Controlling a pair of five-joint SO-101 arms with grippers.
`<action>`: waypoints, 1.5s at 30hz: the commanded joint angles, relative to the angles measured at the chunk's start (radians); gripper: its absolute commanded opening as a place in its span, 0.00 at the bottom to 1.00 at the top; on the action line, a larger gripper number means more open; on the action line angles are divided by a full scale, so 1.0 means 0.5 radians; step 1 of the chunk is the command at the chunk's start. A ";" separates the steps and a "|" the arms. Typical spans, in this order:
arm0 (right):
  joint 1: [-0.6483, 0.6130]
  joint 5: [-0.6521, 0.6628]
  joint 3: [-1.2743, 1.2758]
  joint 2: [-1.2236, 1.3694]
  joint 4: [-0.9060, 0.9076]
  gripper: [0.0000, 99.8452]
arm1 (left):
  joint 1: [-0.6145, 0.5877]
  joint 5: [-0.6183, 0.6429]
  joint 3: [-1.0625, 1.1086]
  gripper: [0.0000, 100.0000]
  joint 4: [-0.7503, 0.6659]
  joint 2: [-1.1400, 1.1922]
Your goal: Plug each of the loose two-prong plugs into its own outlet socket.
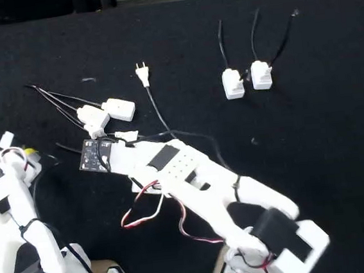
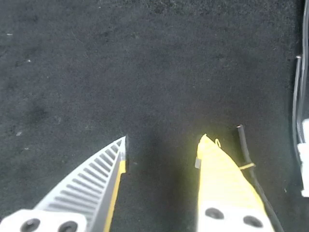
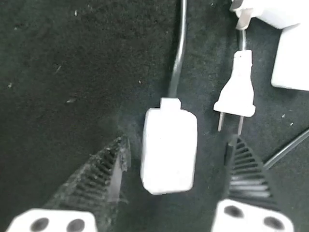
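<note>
My right gripper (image 3: 177, 141) is open and low over the black cloth, with a white outlet socket (image 3: 169, 150) lying loose between its dark fingers. Beside that socket lies a loose white two-prong plug (image 3: 236, 94), its prongs pointing toward the gripper. In the high view a cluster of white sockets (image 1: 105, 113) and this small plug (image 1: 127, 136) lie at the left centre, just ahead of the right arm (image 1: 172, 163). Another loose plug (image 1: 142, 72) on a black cord lies farther back. My left gripper (image 2: 163, 137) is open over bare cloth at the table's left edge.
Two white plug-and-socket pairs (image 1: 246, 80) with black cords sit at the back right. Thin black wires (image 1: 56, 100) fan out from the socket cluster toward the left. A black wire (image 2: 244, 145) runs beside the left gripper's yellow finger. Red and white cables (image 1: 156, 207) hang under the right arm.
</note>
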 commanded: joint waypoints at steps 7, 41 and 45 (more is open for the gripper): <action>0.052 -0.350 0.078 -0.416 -0.068 0.31 | 0.244 0.021 0.029 0.24 -0.037 -0.040; -0.086 -0.089 -0.094 0.222 -0.080 0.31 | 0.241 0.021 0.060 0.24 -0.043 -0.049; -0.083 -0.086 -0.094 0.222 -0.080 0.31 | 0.241 0.021 0.060 0.24 -0.043 -0.049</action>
